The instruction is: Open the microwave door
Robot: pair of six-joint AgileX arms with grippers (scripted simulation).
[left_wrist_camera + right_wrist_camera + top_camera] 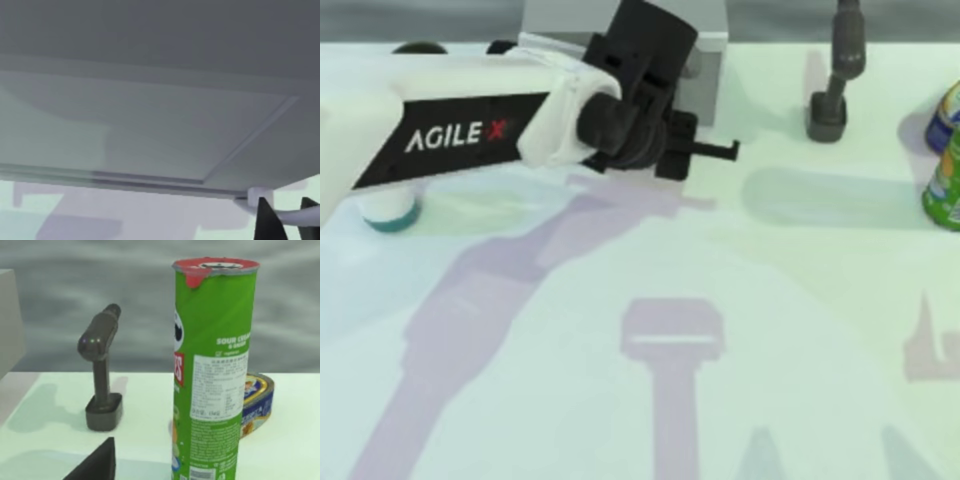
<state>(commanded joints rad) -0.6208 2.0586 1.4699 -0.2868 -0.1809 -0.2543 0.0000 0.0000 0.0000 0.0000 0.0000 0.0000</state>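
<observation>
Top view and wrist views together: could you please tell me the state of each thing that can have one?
microwave door: open or shut cannot be told; left gripper is at its handle.
chips can: upright, top closed.
dark handheld tool: upright on its base.
biscuit tin: flat on the table.
right gripper: parked by the chips can.

The left arm (440,130) is white with a black "AGILEX" panel, ending in a black tool (705,150).
</observation>
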